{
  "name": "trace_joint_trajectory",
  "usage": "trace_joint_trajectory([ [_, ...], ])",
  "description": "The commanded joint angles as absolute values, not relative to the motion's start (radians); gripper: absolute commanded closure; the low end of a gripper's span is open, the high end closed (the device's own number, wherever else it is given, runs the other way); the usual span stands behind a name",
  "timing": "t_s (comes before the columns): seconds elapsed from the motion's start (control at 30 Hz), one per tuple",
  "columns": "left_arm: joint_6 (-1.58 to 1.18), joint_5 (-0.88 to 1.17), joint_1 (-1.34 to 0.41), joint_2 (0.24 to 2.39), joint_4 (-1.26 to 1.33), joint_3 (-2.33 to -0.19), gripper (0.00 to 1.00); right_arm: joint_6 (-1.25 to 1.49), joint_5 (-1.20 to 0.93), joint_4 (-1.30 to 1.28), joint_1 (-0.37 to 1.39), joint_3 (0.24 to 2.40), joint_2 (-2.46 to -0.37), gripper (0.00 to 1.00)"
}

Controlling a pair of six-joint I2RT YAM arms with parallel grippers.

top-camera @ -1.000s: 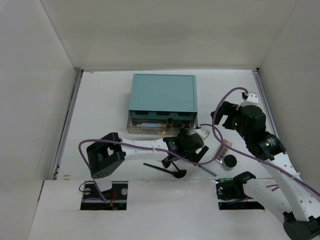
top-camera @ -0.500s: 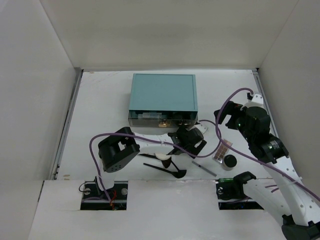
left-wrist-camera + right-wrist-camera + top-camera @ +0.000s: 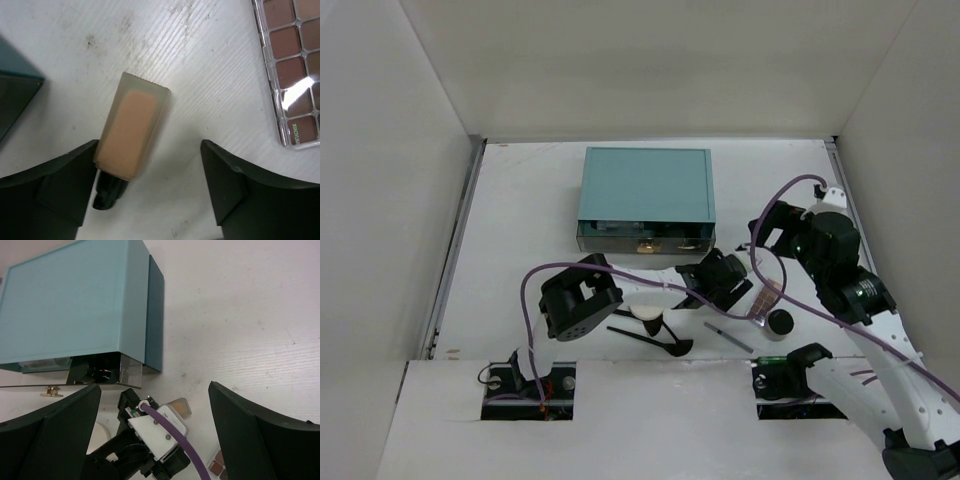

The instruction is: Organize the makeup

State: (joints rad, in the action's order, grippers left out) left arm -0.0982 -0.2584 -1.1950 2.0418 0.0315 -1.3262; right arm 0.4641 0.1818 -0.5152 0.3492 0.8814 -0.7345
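Most of the makeup lies loose on the bench (image 3: 520,220): tan tube (image 3: 132,132), palette (image 3: 767,297), black jar (image 3: 780,322), pencil (image 3: 728,336), brushes (image 3: 655,340) and cream puff (image 3: 645,315) all sit outside the teal drawer box (image 3: 645,185), whose drawer (image 3: 640,242) stands ajar, contents hard to make out. The left claw (image 3: 149,145) hangs spread around the tube, not pinching it. The right claw (image 3: 154,390) hovers wide and empty near the box. By the look of it, plenty of sorting remains.
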Motion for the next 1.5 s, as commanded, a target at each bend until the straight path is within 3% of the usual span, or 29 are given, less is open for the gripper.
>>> trace_joint_trajectory([
  [0.0, -0.052, -0.252, -1.185, 2.075, 0.021, -1.354, 0.31, 0.468, 0.176, -0.463, 0.337, 0.873, -0.709, 0.06],
  [0.3, -0.009, -0.262, -1.194, 2.082, 0.057, -1.359, 0.84, 0.471, 0.176, -0.466, 0.334, 0.870, -0.701, 0.06],
  [0.4, 0.001, -0.293, -1.209, 2.037, 0.060, -1.356, 0.95, 0.472, 0.181, -0.471, 0.328, 0.873, -0.692, 0.06],
  [0.9, 0.043, -0.313, -1.306, 1.439, 0.055, -1.189, 0.99, 0.479, 0.175, -0.466, 0.277, 0.864, -0.657, 0.07],
  [1.13, 0.159, 0.019, -1.021, 1.240, 0.066, -1.039, 0.99, 0.480, 0.158, -0.456, 0.278, 0.864, -0.675, 0.07],
  [1.47, 0.343, 0.473, -0.671, 1.238, 0.120, -0.973, 1.00, 0.472, 0.118, -0.454, 0.278, 0.867, -0.687, 0.08],
])
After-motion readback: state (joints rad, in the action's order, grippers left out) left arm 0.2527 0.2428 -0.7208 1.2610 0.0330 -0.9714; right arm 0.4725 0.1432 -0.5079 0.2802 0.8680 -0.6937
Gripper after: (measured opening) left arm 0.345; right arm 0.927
